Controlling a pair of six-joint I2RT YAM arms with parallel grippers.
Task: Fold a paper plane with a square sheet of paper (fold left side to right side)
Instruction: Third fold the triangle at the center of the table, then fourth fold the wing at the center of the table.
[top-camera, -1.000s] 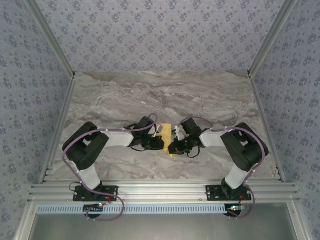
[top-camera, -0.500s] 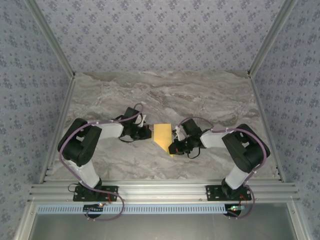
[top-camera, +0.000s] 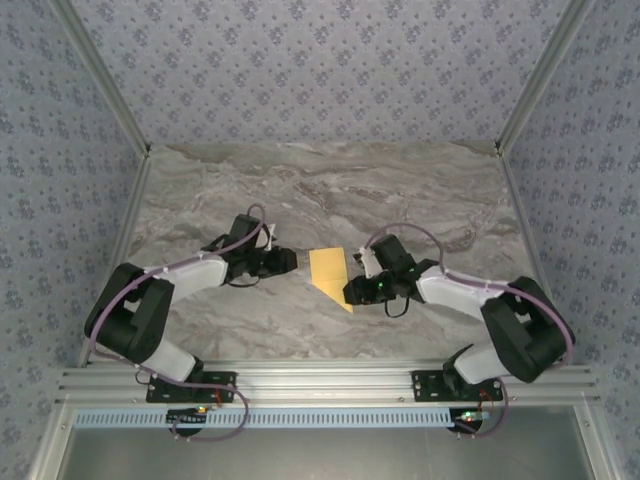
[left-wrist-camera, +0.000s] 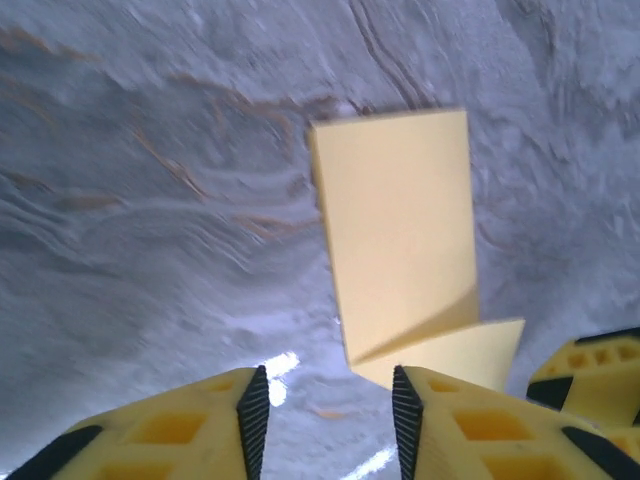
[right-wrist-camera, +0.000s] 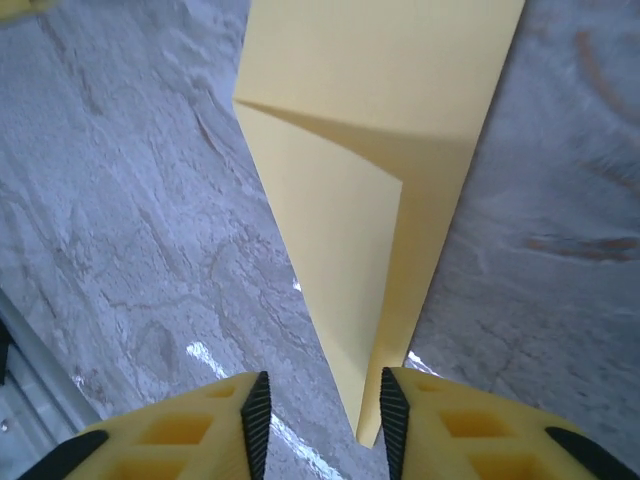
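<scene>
- While both arms are backing away from the sheet of paper (top-camera: 328, 270), the pressing step is looking finished; a sec ago both pincers were shut and bearing down on it side by side.
- Left gripper (top-camera: 288, 261) is now sitting clear of the sheet on its left, over bare table (top-camera: 420, 190); in the left wrist view its fingers are standing spread w/ nothing between them.
- Right gripper (right-wrist-camera: 320, 405) is staying close, hovering just over the sheet's pointed end; its fingers are spread too, not pinching anything; the tip is lying on the table below the gap.
- Sheet is lying mid-table, a bit toward the near edge, btwn the two grippers; it's showing as a narrow creased shape, square-cut at the far end and tapering to a point at the near end.
- It isn't looking shifted since the arms let go; the diagonal flap is standing partly up, but the crease is prob holding.
- For the task, this fold is likely set and more folds are prob remaining; the next move is likely needing a fresh pick-up of a free edge, which is tricky on thin paper lying flat.
</scene>
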